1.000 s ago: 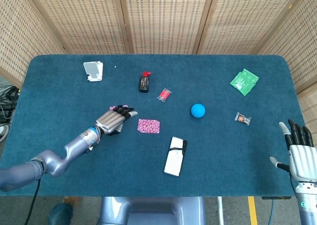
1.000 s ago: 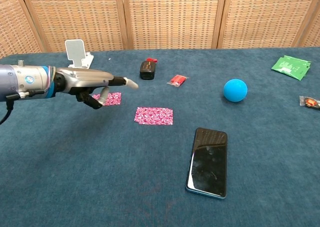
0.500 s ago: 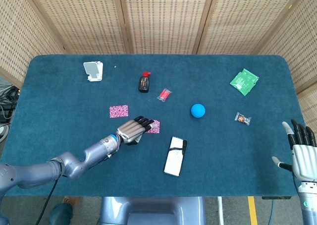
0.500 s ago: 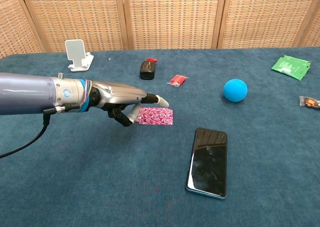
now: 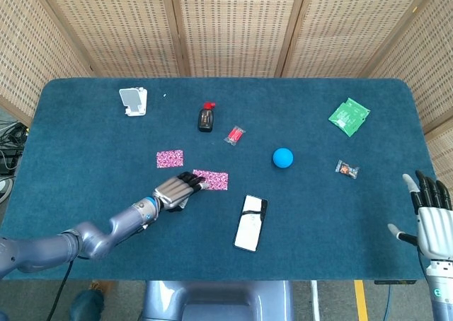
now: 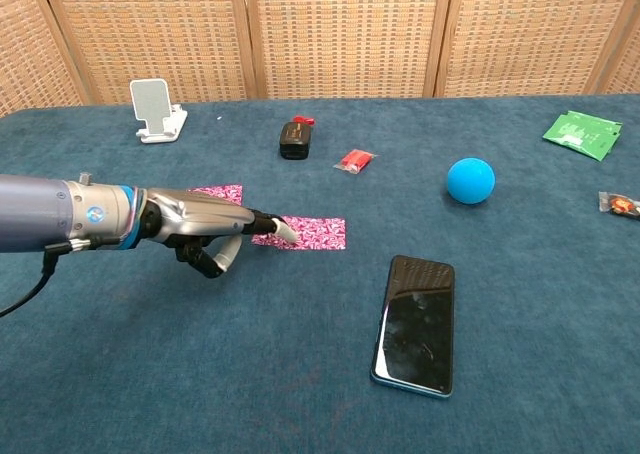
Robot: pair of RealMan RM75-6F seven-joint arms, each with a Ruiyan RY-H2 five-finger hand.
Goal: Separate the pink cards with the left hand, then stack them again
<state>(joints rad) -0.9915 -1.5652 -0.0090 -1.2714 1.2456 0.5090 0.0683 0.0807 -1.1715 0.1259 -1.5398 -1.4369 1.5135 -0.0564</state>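
Note:
Three pink patterned cards lie on the blue tabletop, two of them overlapping. One card is further left, partly hidden by my hand in the chest view. The other two cards lie left of the phone. My left hand hovers low between them with fingers stretched toward the right, and a fingertip touches the left end of the overlapping cards. It holds nothing. My right hand hangs past the table's near right corner with fingers spread, seen only in the head view.
A black phone lies just right of the cards. Further back are a blue ball, a red wrapper, a dark bottle, a white stand, a green packet and a small candy.
My left hand swung from the left card over to the right pair of cards, then drew back left, leaving its fingertip on that pair's left end. The top card of that pair has slid left under my fingertip; the other two cards stay about where they were.

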